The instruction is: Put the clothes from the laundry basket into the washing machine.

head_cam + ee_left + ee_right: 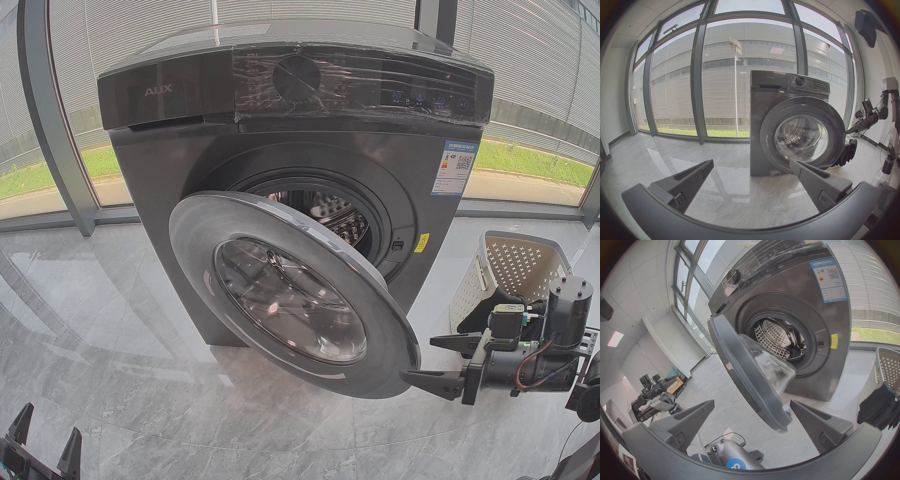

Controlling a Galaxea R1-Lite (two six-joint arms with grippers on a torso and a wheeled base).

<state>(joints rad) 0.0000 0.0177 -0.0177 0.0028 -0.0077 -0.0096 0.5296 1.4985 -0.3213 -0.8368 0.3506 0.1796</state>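
Note:
The dark grey washing machine [294, 144] stands with its round door [281, 300] swung halfway out, so the steel drum [340, 219] shows behind it. My right gripper [424, 360] is open at the door's free edge [782, 422], which lies between its fingers. To the machine's right is the white perforated laundry basket [528, 262], with dark clothes [478, 319] hanging over its near side; the same clothes [881, 408] show in the right wrist view. My left gripper [45, 434] is open and holds nothing, low over the floor at the front left, facing the machine [787, 93].
Polished grey floor tiles [125, 350] surround the machine, with open room on its left. Tall windows and a dark pillar [53, 125] stand behind it. The open door reaches out into the space in front of the drum.

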